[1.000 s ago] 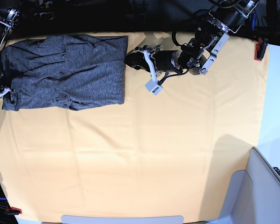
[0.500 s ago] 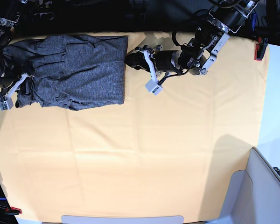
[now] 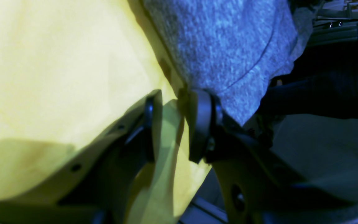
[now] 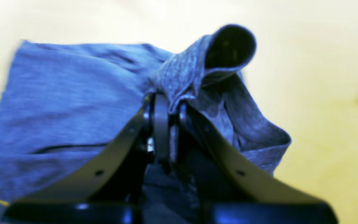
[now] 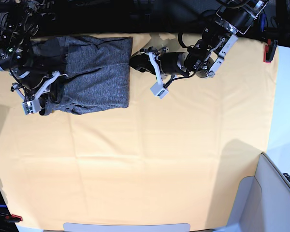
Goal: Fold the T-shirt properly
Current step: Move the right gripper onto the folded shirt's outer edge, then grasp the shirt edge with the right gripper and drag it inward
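The dark grey T-shirt (image 5: 96,72) lies bunched at the table's far left on the yellow-orange table cloth (image 5: 159,159). My right gripper (image 5: 50,94) is at the garment's left end. In the right wrist view this gripper (image 4: 166,104) is shut on a raised fold of the T-shirt (image 4: 67,102), and a rolled cuff stands above the jaws. My left gripper (image 5: 134,62) rests at the shirt's right edge. Seen from the left wrist, the jaws of this gripper (image 3: 172,96) stand apart with only table cloth showing between them, and the T-shirt (image 3: 222,40) touches its right fingertip.
A red clamp (image 5: 269,52) holds the cloth at the far right edge, and another (image 5: 12,218) sits at the near left corner. A pale grey bin (image 5: 275,198) fills the near right corner. Dark equipment lines the table's far edge.
My right gripper has travelled right with the shirt's left end, drawing that end over the rest, so the garment now looks shorter. The left arm has stayed still.
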Motion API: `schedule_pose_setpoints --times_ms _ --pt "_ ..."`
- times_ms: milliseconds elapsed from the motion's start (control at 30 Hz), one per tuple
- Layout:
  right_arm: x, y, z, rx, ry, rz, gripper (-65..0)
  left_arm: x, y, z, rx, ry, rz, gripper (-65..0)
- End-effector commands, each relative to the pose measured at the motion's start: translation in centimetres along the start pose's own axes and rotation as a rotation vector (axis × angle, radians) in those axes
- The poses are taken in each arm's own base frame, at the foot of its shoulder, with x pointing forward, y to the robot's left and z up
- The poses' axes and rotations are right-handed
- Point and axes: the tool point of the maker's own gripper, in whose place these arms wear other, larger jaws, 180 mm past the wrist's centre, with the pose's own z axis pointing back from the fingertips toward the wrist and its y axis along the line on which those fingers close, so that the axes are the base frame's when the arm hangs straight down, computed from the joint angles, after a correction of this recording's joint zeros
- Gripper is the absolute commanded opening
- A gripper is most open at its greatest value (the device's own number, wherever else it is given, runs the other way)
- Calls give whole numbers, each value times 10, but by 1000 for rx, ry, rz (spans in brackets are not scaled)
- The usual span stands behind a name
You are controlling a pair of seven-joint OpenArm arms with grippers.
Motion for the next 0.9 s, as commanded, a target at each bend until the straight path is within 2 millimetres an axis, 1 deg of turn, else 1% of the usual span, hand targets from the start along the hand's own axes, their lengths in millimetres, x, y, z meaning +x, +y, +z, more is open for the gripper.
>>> schedule_pose_setpoints --times_ms 0,133,367,567,633,733,867 --pt "14 10 0 26 -51 7 -650 -6 12 4 53 34 -12 -489" --pt "13 46 -12 115 -53 -12 -650 -6 13 4 54 34 -11 -489" --pt "17 92 -23 227 -66 -24 -650 -6 13 4 54 36 -11 -489" --pt "21 113 -26 279 -75 -24 -650 -6 13 4 54 36 -11 -489" --pt "24 116 -27 286 -83 -27 -650 -6 13 4 54 36 -11 -489" --pt "23 126 -31 284 -65 13 -650 -6 13 4 54 36 -11 -489" --pt "25 151 -38 309 -49 96 -650 -6 13 4 54 36 -11 -489"
